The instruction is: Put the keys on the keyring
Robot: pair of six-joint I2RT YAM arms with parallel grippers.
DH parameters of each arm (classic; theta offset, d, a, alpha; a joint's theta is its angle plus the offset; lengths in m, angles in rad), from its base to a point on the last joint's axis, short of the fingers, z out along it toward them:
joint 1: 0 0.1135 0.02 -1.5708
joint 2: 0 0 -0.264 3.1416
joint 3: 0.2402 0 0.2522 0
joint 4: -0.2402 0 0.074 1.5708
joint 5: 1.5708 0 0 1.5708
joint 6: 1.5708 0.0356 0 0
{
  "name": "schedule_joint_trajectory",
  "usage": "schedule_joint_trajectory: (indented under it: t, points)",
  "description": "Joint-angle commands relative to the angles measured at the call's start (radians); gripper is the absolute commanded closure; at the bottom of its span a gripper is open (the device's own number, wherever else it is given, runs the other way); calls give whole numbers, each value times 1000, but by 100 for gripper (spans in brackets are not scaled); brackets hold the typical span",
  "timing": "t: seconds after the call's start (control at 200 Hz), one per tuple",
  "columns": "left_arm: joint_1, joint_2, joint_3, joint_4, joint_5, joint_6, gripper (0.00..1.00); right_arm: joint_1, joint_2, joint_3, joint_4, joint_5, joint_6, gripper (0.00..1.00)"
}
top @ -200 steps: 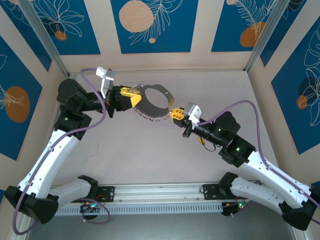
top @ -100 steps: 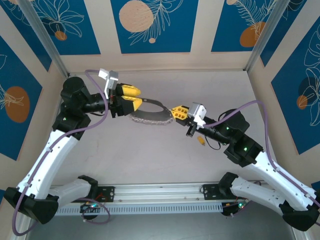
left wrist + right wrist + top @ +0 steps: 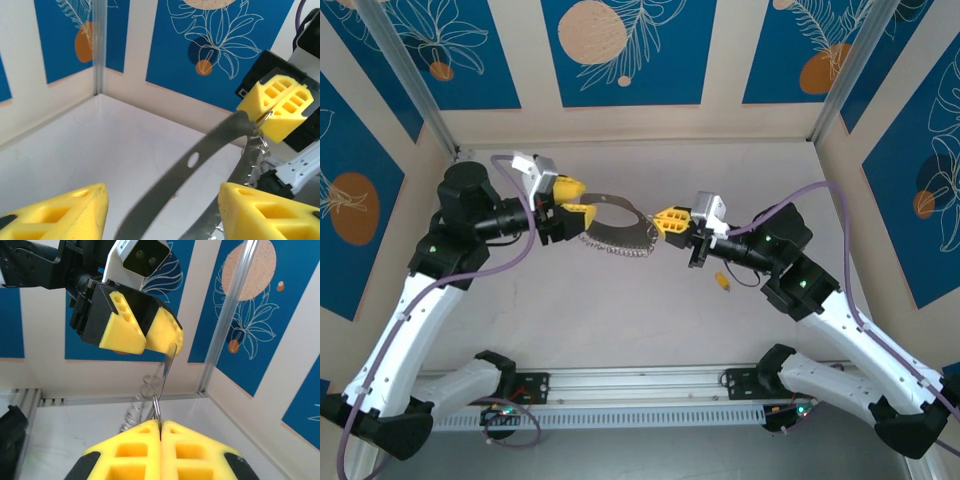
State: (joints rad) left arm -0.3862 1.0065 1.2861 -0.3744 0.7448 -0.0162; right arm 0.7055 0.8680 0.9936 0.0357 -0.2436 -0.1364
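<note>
keyring (image 3: 620, 230): thin flat grey metal hoop, fringed with tiny silvery wire loops; right pincer (image 3: 665, 222) pinching rim, left pincer (image 3: 577, 199) spread.

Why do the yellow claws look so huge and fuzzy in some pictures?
Left wrist view: the left claw sits right at the lens, so it looks huge and soft; right wrist view: same for the right claw; top external view: even light, everything crisp.

The keyring (image 3: 215, 142) is thin grey metal, dully brushed; its wire loops are brighter silvery metal. Both the left gripper (image 3: 162, 200) and right gripper (image 3: 160, 426) have matt yellow plastic fingers above a smooth, faintly glossy table (image 3: 620, 320).
</note>
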Motion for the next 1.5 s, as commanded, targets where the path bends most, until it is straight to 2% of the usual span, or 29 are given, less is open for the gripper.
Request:
schedule_joint_trajectory:
  t: [0.0,0.035,0.06,0.12,0.265,0.355,0.44,0.505,0.605,0.91,1.496]
  points:
    - [10,-19,59,-66,-47,127,25,-27,20,68,20,-118,115,100]
    - [9,-26,61,-59,-35,143,15,-28,29,81,4,-118,122,100]
    - [9,-35,57,-45,-22,148,11,-30,34,89,-6,-115,125,100]
    - [8,-68,28,34,32,141,10,-29,40,103,-19,-117,136,100]
    - [5,-77,-40,291,192,-5,27,-29,47,103,-2,-150,156,100]
    - [-9,-41,-63,411,258,-99,43,-29,46,89,28,-169,170,100]
    - [-21,-3,-98,612,332,-249,48,-29,39,66,83,-198,198,100]
    - [-37,22,-105,679,349,-296,50,-27,36,49,127,-207,223,100]
    - [-72,42,-98,659,353,-273,58,-24,37,25,184,-207,258,100]
    - [-184,68,-45,445,302,-80,64,-23,54,-10,304,-196,344,100]
    - [-216,123,-25,480,277,-76,66,-12,51,-51,392,-231,392,100]
